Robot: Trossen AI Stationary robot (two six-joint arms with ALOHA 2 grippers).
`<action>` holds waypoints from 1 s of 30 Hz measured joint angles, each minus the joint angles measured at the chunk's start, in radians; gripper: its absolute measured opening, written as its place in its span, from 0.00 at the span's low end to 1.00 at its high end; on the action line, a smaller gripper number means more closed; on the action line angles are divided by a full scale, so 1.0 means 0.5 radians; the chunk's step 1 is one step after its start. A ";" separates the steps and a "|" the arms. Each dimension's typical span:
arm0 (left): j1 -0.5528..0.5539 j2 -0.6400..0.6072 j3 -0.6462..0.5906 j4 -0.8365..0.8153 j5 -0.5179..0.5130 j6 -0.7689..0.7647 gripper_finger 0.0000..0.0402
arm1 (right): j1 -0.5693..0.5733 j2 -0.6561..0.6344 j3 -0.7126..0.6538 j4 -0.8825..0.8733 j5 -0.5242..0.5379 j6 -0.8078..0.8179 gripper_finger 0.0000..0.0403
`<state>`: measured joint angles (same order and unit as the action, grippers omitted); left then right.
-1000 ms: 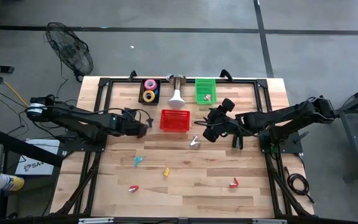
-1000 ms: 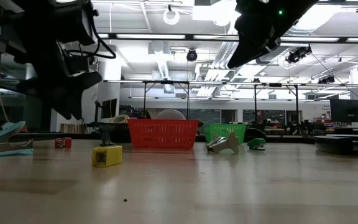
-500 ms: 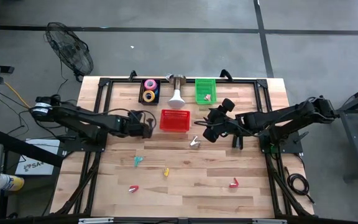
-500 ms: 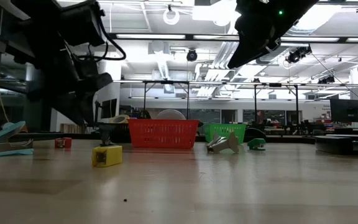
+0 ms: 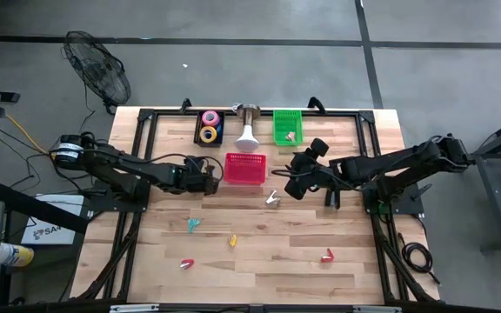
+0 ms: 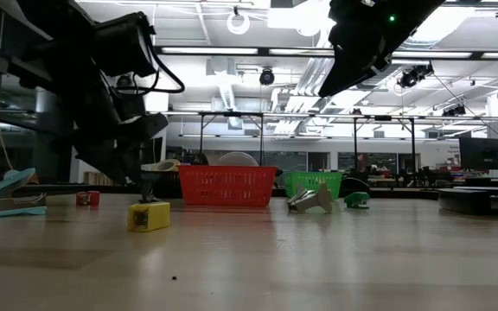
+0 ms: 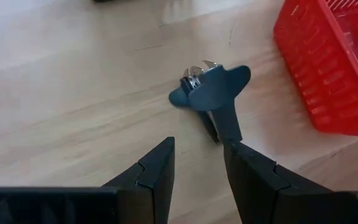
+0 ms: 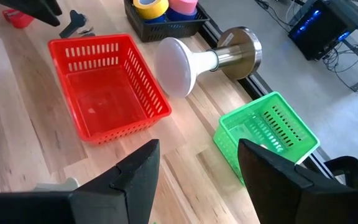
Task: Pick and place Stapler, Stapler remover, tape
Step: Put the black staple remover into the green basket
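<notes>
1. Since the dark staple remover [image 7: 210, 93] lies flat on the wooden table [image 5: 277, 261] just beside the red basket [image 7: 328, 74], the left gripper [image 7: 197, 144] is lined up straight behind it; its fingers stand a modest gap apart with nothing between them, and the remover's handle points back toward that gap, which looks like a set-up for a pinch on the handle.
2. That the remover sits so near the basket wall probably explains the approach from the open table side rather than from over the rim.
3. The right gripper [image 8: 197, 149] hangs above the table on the basket's other side, fingers spread wide and empty; it seems to be waiting clear of the left arm's reach.
4. The tape [image 8: 166, 6] rolls sit together in a black tray [image 8: 160, 25] at the far edge of the table, already sorted by the look of it; a green basket [image 8: 266, 134] stands further along that edge.
5. A silver piece [image 5: 272, 199] lies loose near the right gripper; I cannot tell what kind of tool it is.
</notes>
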<state>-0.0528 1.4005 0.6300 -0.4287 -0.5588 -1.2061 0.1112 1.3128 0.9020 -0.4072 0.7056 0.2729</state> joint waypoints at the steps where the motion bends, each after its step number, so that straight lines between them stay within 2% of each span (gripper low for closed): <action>1: 0.000 0.008 0.000 0.007 -0.001 0.001 0.36 | 0.000 0.000 0.000 0.000 -0.010 0.000 0.52; 8: 0.000 0.051 0.000 0.102 -0.002 -0.004 0.58 | 0.000 0.000 0.000 0.001 -0.013 0.031 0.52; 12: 0.000 0.051 0.001 0.195 -0.006 0.020 0.66 | 0.000 0.000 0.000 0.001 -0.013 0.038 0.52; 19: 0.001 0.087 0.002 0.270 -0.064 0.062 0.67 | 0.000 0.000 0.000 0.002 -0.013 0.053 0.52; 30: 0.028 0.298 0.005 0.398 -0.144 0.030 0.62 | 0.000 0.000 -0.001 -0.001 -0.012 0.069 0.52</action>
<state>-0.0386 1.5493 0.6323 -0.2296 -0.6306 -1.1910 0.1111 1.3128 0.9016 -0.4075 0.6994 0.3073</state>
